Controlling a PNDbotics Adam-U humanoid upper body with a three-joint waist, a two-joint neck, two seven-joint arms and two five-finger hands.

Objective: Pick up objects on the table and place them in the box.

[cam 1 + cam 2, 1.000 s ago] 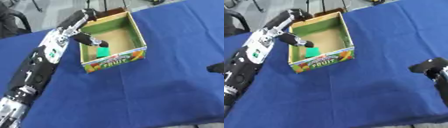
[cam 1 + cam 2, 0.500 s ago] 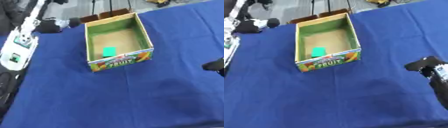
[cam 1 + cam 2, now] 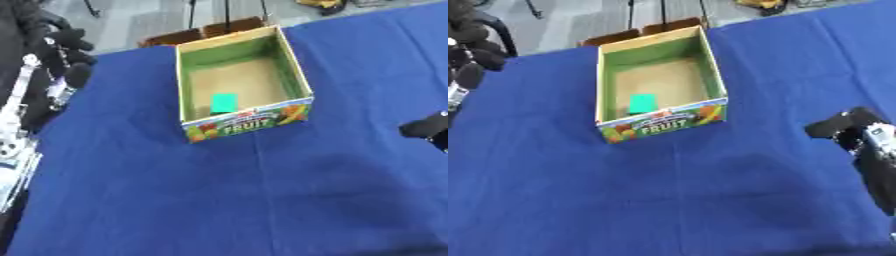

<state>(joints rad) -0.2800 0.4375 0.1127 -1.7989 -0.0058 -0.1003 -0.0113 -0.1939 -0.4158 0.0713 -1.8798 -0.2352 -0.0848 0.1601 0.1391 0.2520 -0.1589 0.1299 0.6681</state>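
Note:
The cardboard box [image 3: 246,124] with green inner walls and a FRUIT label on its front stands at the upper middle of the blue table. A small green flat object [image 3: 224,103] lies on the box floor near the front wall. My left hand [image 3: 72,56] hangs at the far left edge, well clear of the box, with its fingers spread and nothing in them. My right hand [image 3: 840,128] is held well above the cloth at the right edge, away from the box.
The blue tablecloth [image 3: 262,200] covers the whole table. Beyond its far edge lie a grey floor and chair legs [image 3: 226,12]. My left arm [image 3: 16,145] runs down the left edge.
My left hand has pulled back from over the box to the far left, and the green object now lies in the box. The camera has also shifted.

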